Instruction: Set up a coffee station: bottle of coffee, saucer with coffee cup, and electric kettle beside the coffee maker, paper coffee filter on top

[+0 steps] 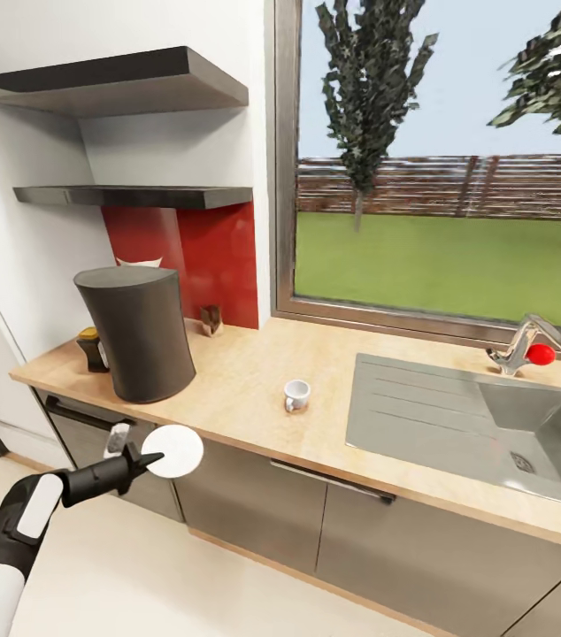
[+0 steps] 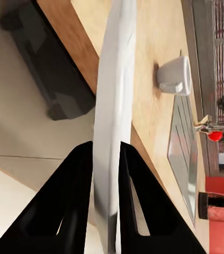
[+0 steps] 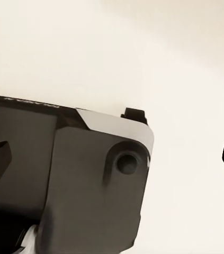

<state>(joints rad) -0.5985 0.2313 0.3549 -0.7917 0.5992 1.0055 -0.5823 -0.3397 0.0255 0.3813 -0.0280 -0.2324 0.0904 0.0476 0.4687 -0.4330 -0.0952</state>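
Reaching forward, left arm point(image 1: 15, 522) jaws grip the saucer point(image 1: 174, 450); right jaws spread wide.

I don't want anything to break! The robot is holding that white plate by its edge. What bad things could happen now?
The left gripper pinches the saucer only by its thin rim, out in front of the counter's edge with floor below, so it might slip and fall. On its way onto the counter it could also bump the coffee maker. The coffee cup stands alone nearby; a careless sweep might knock it over.
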